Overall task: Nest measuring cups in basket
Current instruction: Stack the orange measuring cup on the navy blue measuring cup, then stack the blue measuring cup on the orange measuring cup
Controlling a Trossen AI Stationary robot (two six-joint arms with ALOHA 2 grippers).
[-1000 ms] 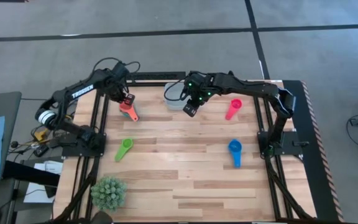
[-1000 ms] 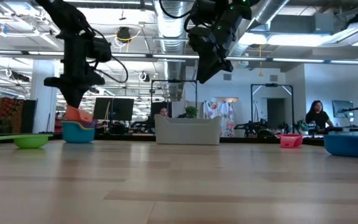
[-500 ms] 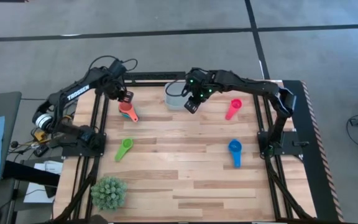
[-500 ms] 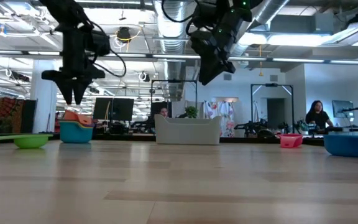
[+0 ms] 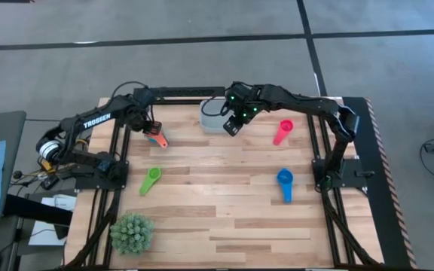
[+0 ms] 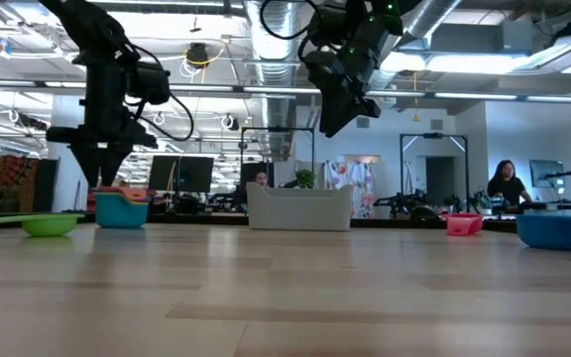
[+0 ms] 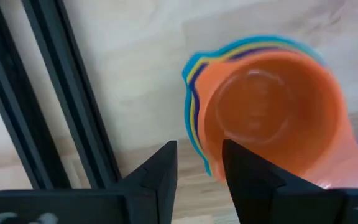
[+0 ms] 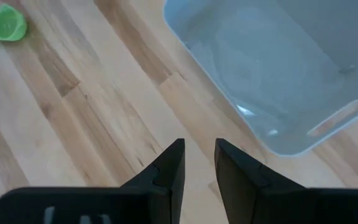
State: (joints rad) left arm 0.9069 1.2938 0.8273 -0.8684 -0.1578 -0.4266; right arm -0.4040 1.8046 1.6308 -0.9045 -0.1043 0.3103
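The left end effector (image 7: 197,171) hovers empty, fingers narrowly parted, beside the nested cups (image 5: 155,135) near the worktop's (image 5: 224,203) far left edge, coral cup (image 7: 272,118) uppermost. The right end effector (image 8: 199,163), narrowly parted and empty, hangs by the empty basket (image 8: 278,68) at the far edge.
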